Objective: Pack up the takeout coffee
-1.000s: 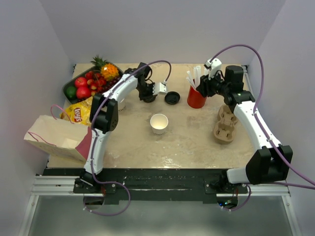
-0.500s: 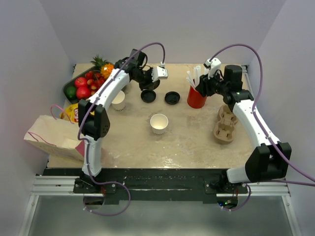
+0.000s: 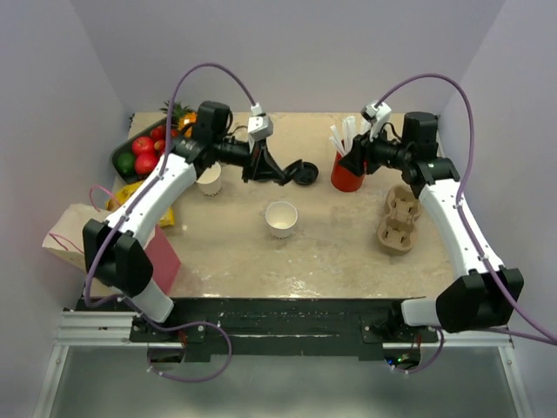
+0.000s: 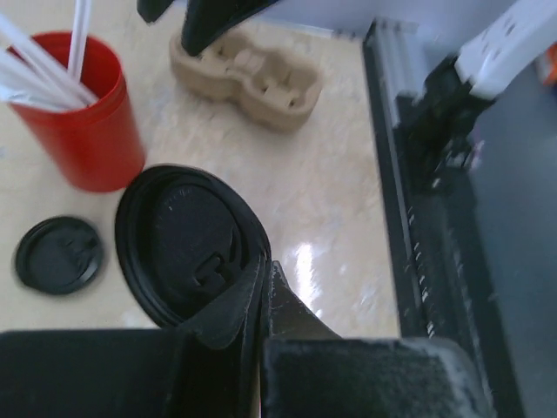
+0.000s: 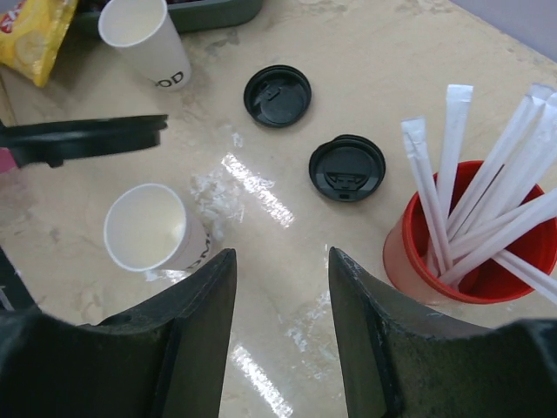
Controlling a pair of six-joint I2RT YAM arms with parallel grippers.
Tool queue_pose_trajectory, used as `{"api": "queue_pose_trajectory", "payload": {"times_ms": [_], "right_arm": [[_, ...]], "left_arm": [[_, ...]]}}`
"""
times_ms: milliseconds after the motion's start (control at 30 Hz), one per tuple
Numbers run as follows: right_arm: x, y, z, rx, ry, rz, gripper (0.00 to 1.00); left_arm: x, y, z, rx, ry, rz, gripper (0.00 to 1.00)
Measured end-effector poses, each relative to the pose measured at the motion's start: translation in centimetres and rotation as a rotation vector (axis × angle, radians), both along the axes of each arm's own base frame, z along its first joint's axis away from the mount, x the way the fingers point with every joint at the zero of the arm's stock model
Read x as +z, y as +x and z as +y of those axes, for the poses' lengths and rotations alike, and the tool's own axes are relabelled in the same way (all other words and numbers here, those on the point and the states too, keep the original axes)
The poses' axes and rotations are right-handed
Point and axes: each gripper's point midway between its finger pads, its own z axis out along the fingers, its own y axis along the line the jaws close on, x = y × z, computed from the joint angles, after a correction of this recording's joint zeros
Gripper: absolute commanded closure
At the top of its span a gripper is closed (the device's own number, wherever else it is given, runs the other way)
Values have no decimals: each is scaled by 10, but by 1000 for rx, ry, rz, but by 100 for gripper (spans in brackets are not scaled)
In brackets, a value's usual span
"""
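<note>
Pale walls close in a beige counter (image 3: 331,257). The left jaws are pinched shut on the rim of a black lid (image 4: 187,252), held above the counter a little beyond the cup (image 3: 281,218). The right jaws stand half open, empty, by the red straw cup (image 3: 347,174). The small, tapered white cup stands upright mid-counter with no lid; capping it and loading the bag (image 3: 87,237) look undone.
</note>
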Motion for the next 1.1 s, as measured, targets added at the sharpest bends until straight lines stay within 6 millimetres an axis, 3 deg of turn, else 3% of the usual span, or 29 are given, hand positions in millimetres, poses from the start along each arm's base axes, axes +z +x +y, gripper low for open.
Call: {"api": "queue_pose_trajectory", "payload": {"times_ms": [200,300,400,500,600,800,1100], "right_arm": [[19,-35,1,48,2,0,47],[29,-53,1,73,-1,-20,45],[36,-69,1,101,-7,-54,45],[29,-79,3,127,-2,-40,45],[12,-81,5,141,7,8,45],[-19,-81,20,174,32,95,45],[-21,-102,72,351,7,19,46]], "left_arm": [[-27,-60,0,3,-177,286,100],[-30,-77,-6,-17,-230,370,100],[-21,-84,-13,-38,-272,388,100],[-9,-84,-16,-50,-321,396,100],[-11,-77,-19,-35,-345,438,100],[-39,-60,-13,39,-354,604,100],[-71,-49,-2,119,-361,783,100]]}}
